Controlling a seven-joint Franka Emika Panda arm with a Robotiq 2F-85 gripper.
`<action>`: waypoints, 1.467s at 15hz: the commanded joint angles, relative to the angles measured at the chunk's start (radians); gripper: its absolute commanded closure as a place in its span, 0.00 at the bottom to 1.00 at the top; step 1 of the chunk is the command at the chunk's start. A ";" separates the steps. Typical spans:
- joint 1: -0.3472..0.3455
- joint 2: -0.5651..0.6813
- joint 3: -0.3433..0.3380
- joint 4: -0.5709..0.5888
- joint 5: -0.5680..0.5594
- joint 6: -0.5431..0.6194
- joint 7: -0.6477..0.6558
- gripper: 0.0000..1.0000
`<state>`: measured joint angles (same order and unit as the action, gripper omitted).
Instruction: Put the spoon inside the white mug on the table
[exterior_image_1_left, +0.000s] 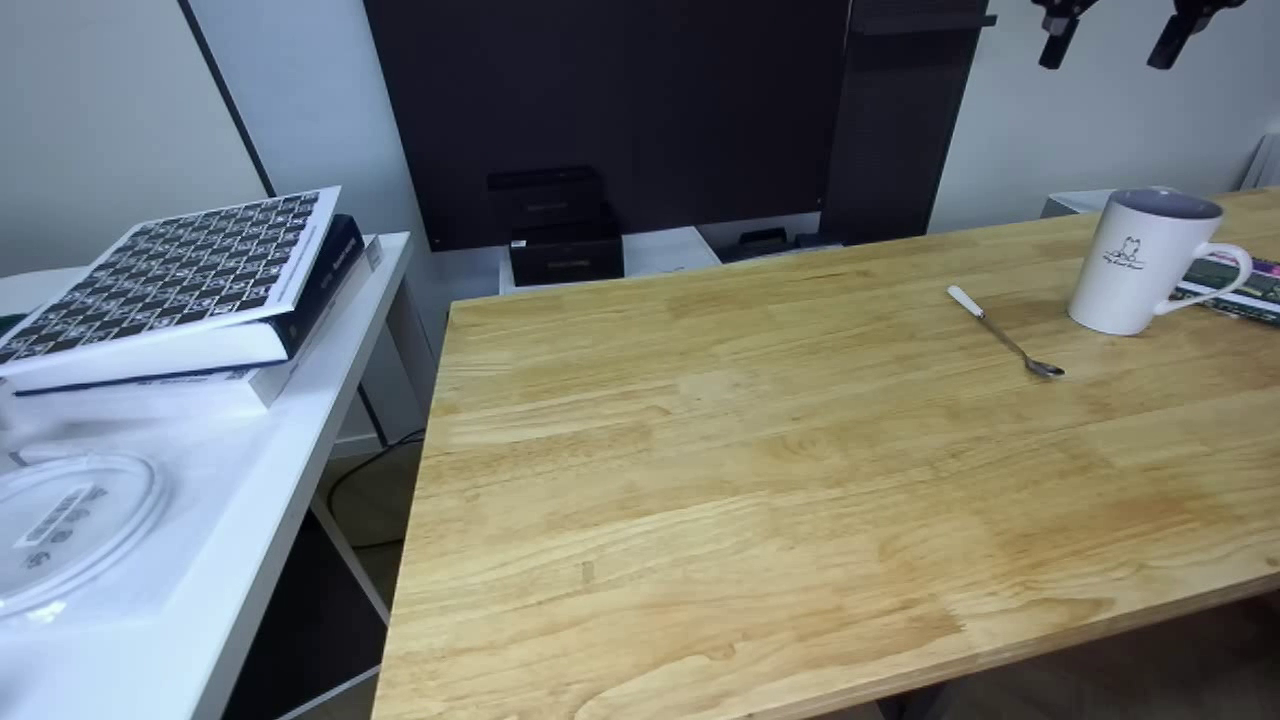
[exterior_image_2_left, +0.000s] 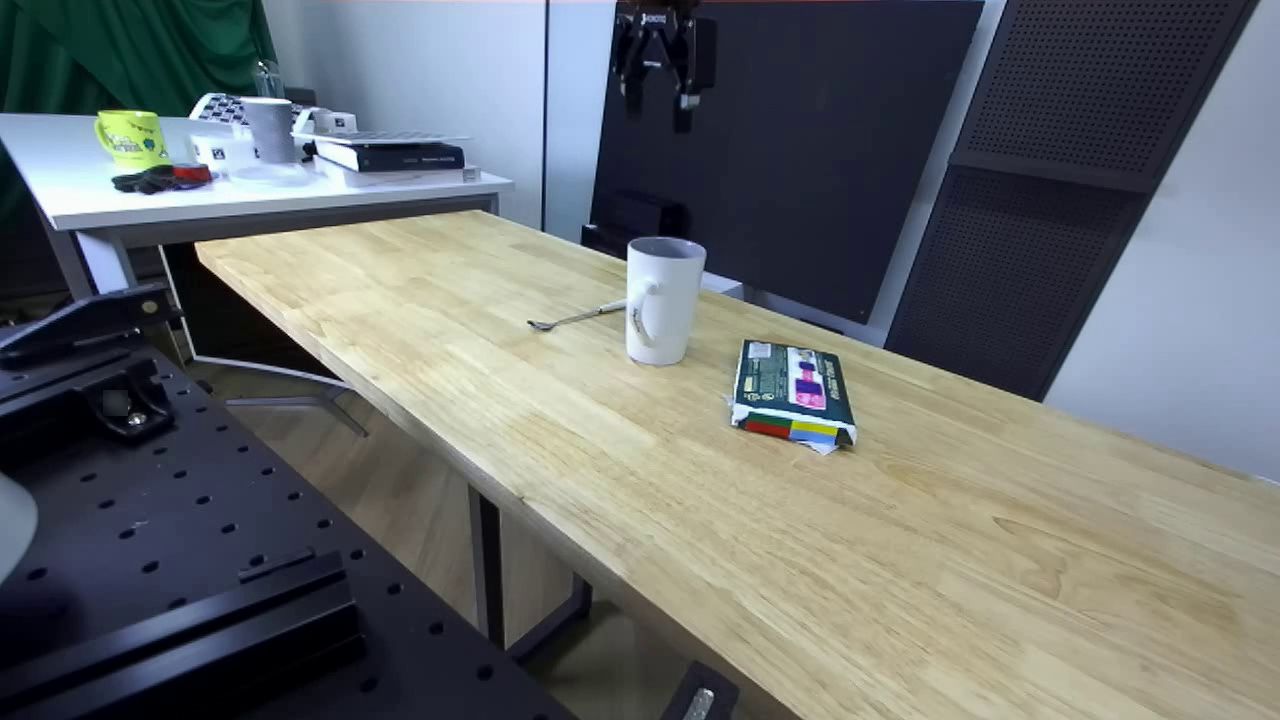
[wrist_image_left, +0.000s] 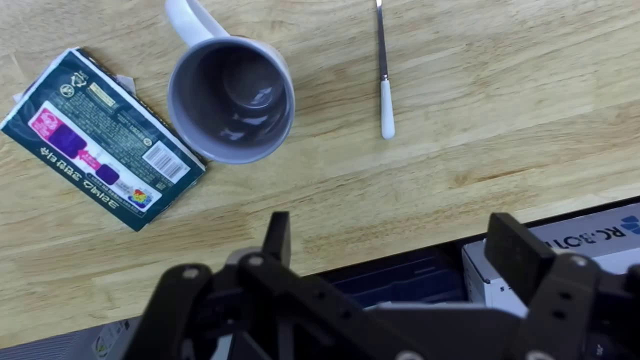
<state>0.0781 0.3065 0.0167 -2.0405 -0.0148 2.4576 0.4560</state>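
On the plank-grained wooden table, the slender metal spoon, its handle end smooth and white, lies near but apart from the upright, cylindrical white mug. The jaws stand wide apart overhead, nothing between them. The wrist view shows the mug's glossy grey inside but cuts off the spoon's bowl, visible in both exterior views.

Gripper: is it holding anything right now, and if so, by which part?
Nothing is held. The gripper is open and empty; the spoon lies on the table, apart from the upright white mug.
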 joint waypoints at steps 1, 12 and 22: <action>0.016 0.005 -0.015 0.002 0.008 -0.002 -0.005 0.00; 0.023 0.038 -0.010 -0.008 0.013 0.043 -0.009 0.00; 0.061 0.188 -0.004 -0.005 0.046 0.096 -0.045 0.00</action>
<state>0.1306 0.4639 0.0181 -2.0575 0.0089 2.5251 0.4313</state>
